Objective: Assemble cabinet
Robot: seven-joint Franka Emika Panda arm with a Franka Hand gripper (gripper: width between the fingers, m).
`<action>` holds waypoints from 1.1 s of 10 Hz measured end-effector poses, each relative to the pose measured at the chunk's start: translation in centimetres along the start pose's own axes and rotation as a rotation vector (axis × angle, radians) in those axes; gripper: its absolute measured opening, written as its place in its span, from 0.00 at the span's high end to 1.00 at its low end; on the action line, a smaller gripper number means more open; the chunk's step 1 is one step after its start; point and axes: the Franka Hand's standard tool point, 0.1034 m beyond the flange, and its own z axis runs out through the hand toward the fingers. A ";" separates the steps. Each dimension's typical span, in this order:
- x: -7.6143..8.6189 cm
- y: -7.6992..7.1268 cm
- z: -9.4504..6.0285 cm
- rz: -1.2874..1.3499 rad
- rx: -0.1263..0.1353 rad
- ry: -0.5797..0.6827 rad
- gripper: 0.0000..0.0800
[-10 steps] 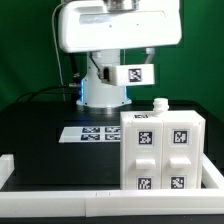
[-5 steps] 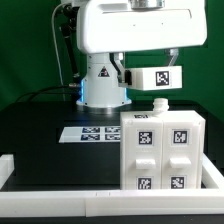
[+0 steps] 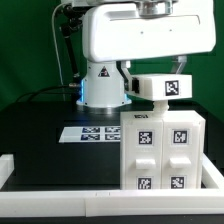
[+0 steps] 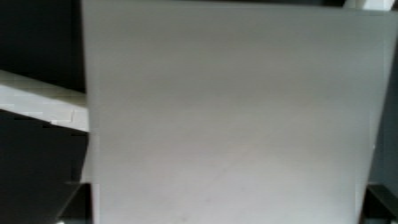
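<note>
On the exterior view's left I see the black table [image 3: 35, 120] with a white rail [image 3: 40, 178] along its near edge, and the marker board [image 3: 92, 133] lying flat in front of the arm's base [image 3: 103, 88]. Further toward the exterior view's right, a drawer block [image 3: 160, 88] hangs in the air under the arm. Its long axis runs level, front to back, and its tagged face looks toward the camera. The gripper [image 3: 138, 84] sits above the block. I cannot see its fingers, but the block is clear of everything, so I read the pincer as clamped on it. Directly below stands the cabinet [image 3: 160, 150], upright on the table and just behind the rail, its front showing four tags.

The wrist view shows none of that layout. A blurred pale flat face [image 4: 222, 110] fills most of it, with dark table at the margins and a pale band [image 4: 36, 100] I cannot identify.
</note>
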 end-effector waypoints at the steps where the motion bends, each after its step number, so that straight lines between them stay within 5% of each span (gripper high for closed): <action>1: 0.5 0.1 0.3 0.000 0.000 -0.001 0.30; 6: 1.3 -0.9 0.3 0.007 -0.010 0.039 0.30; 11: 0.7 -0.3 0.3 0.023 -0.019 0.059 0.30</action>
